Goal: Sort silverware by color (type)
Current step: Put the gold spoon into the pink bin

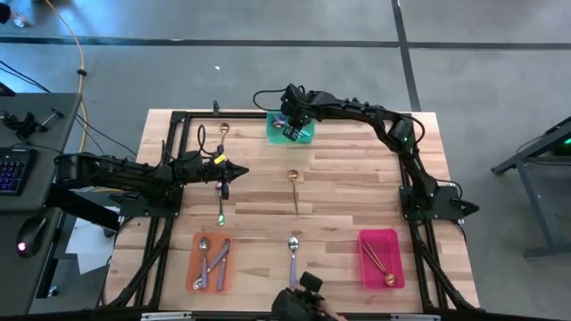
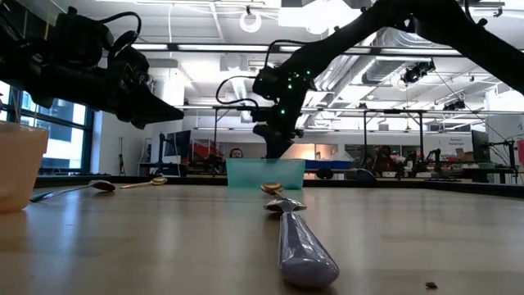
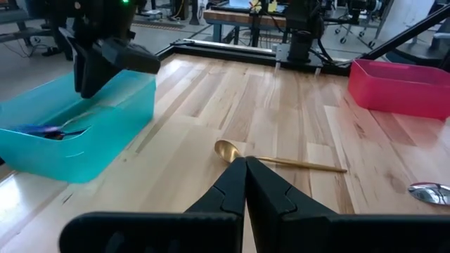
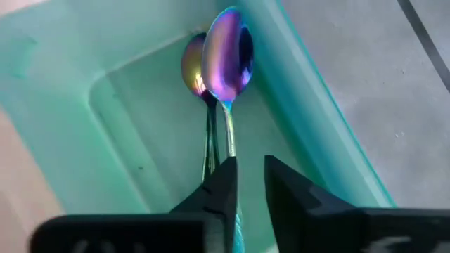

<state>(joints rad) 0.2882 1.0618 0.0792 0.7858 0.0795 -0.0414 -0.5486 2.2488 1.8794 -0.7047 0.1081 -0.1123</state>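
Right wrist view, right pincer narrowly parted over iridescent spoons, green tray, left pincer closed.

My right end effector hung with fingers slightly parted over the translucent green plastic tray, where two slim iridescent purple-blue metal spoons lay side by side against its wall.

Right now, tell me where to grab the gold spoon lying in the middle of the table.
Probably the thin handle of the gold spoon, around its middle, coming straight down from above. It lies flat on the bare table, bowl toward the green tray, so closing across the narrow handle looks easiest.
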